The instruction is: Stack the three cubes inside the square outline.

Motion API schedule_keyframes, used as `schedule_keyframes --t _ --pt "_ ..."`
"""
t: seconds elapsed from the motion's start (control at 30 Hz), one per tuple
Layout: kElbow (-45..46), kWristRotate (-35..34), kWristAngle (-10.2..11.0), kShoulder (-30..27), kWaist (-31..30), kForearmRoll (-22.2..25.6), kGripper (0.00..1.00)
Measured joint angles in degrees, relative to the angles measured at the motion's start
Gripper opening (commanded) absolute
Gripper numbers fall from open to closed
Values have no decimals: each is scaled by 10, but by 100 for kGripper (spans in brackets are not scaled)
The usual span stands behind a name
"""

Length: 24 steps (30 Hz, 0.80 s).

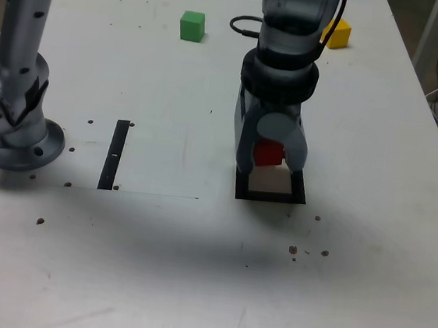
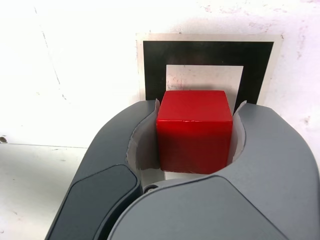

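Table (image 1: 192, 271) white, speckled. Arm (image 1: 292, 31) comes down right of centre in exterior view; base (image 1: 14, 138) at left. Gripper (image 1: 270, 158) pinches red cube (image 2: 195, 130) between both jaws, held over outline (image 2: 155, 65), likely to seat it as stack's bottom layer. Green cube (image 1: 192, 26) far centre, yellow cube (image 1: 338, 34) far right, both well apart from outline, waiting. Strip (image 1: 115, 155) left of outline, unused. Hidden: outline's far edge behind gripper; yellow partly behind arm; whether red touches table, cannot tell.
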Motion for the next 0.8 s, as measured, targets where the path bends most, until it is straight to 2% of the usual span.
schedule_keyframes --t 0.2,0.33,0.43,0.6,0.67,0.8 --pt "3 0 2 6 0 -10 23" --pt "4 0 2 11 0 -15 32" --pt "6 1 -1 14 0 -16 46" --pt "9 8 -5 18 -1 -16 82" --pt "12 12 -3 18 -2 -16 93" --pt "19 15 2 13 -3 -17 99"
